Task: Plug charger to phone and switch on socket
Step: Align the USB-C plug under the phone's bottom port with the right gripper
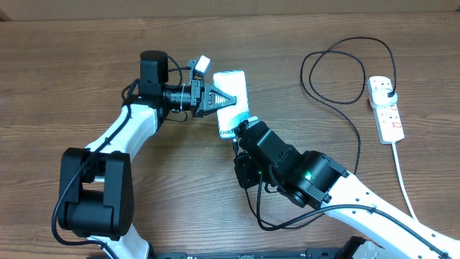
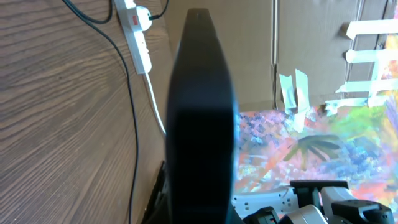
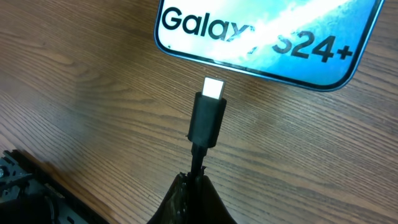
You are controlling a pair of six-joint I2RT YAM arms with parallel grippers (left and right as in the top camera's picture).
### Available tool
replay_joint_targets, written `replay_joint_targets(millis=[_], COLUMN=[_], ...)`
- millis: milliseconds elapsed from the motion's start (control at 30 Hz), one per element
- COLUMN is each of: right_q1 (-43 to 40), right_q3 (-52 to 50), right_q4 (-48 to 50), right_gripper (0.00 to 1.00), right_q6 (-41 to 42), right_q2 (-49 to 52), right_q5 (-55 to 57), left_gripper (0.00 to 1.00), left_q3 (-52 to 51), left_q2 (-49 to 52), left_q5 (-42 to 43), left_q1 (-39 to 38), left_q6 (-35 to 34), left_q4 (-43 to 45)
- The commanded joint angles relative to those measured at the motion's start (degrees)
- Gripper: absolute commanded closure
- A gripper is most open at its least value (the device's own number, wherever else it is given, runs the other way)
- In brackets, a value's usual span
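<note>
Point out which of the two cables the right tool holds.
The thin black charger cable, pinched just behind its connector; the thick white cord lies untouched.

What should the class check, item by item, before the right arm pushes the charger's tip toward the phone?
1. Left gripper shut on the phone: ok.
2. Right gripper shut on the charger just behind its tip: ok.
3. Tip pointing at the phone's bottom edge: ok.
4. Tip lined up with the port itself: cannot tell, no port shows.
5. Tip seated in the phone: not ok, bare table shows between them.
6. Charger's plug sitting in the socket: ok; socket switched on: cannot tell.
</note>
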Motion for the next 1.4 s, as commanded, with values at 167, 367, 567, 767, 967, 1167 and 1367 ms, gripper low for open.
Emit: replay_joint_targets(millis=[167,367,567,767,967,1167,1367], right_q1=[0.22,0.22,0.22,0.22,0.22,0.22,0.22], right_q3=[1.88,1.92,1.92,1.92,1.92,1.92,1.92], right_q4=[-0.24,-0.46,-0.42,-0.2,-0.15,-0.15,-0.13], right_gripper=[0.96,0.96,0.96,0.96,0.96,0.96,0.96], right_q6=[-0.37,-0.37,-0.39,-0.37,-0.37,-0.37,-0.37], right_q2=[2.47,2.47,2.47,2.47,2.47,2.47,2.47], right_q5=[3.56,3.93,3.98,4.59,4.31,2.23,2.23], left_gripper=[0.96,0.96,0.96,0.96,0.96,0.96,0.96], left_q3=[0.83,0.83,0.83,0.83,0.83,0.83,0.83], left_q2=[-0.07,-0.07,-0.07,-0.07,-0.07,-0.07,-0.07], left_q5=[0.26,0.17,-0.15,-0.07,0.07,0.11,0.76], left_q1=[-0.37,-0.37,-0.37,-0.37,-0.37,-0.37,-0.37], left_q6=[1.4,4.37,5.81,5.84,5.79,3.72,2.16], left_q4=[0.02,-0.24,-0.68,-1.49,-1.51,-1.51,-1.51])
